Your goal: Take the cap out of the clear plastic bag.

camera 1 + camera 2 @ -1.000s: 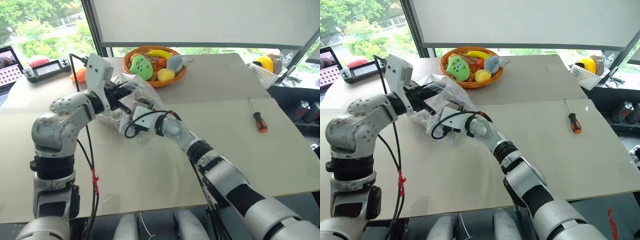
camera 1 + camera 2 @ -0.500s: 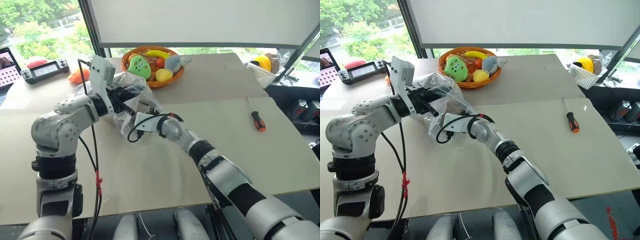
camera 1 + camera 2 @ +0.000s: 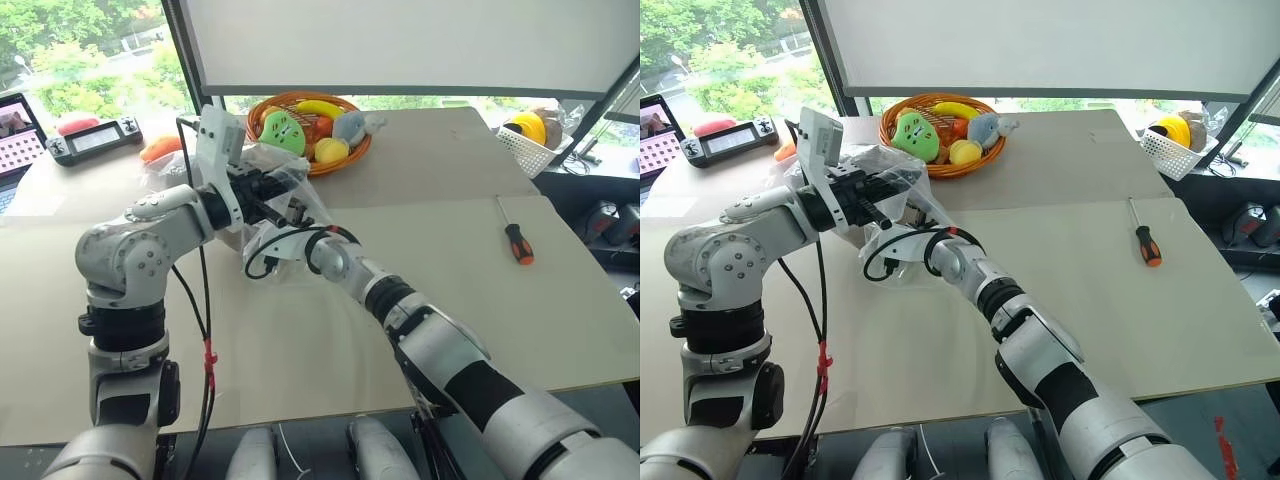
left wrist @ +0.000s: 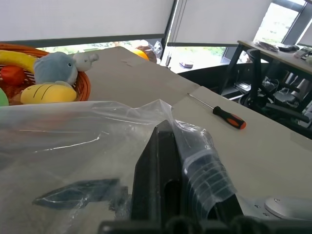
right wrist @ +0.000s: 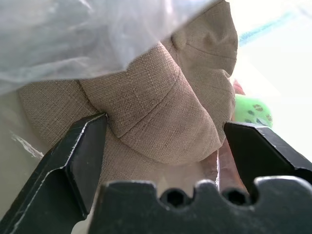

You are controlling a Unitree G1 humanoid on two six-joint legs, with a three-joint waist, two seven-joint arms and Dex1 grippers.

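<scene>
The clear plastic bag (image 3: pixel 296 192) hangs crinkled over the table in front of the fruit basket. My left gripper (image 3: pixel 280 197) is shut on the bag's upper edge and holds it lifted; its fingers (image 4: pixel 163 141) pinch the film. My right gripper (image 5: pixel 165 126) reaches level into the bag and is open. Between its fingers lies a fold of the beige fabric cap (image 5: pixel 170 107). One finger (image 5: pixel 85 146) touches the cloth, the other (image 5: pixel 258 146) stands just off it. In the head views the wrinkled plastic and my arms hide most of the cap.
An orange wicker basket (image 3: pixel 352 156) of plush fruit stands just behind the bag. A screwdriver (image 3: pixel 518 243) lies on the right of the table, a white basket (image 3: pixel 526 148) at the far right corner. A handheld controller (image 3: pixel 95 138) sits at the far left.
My left gripper has carried the bag's edge to the right, closer to the basket, and rolled somewhat. The right gripper has stayed inside the bag.
</scene>
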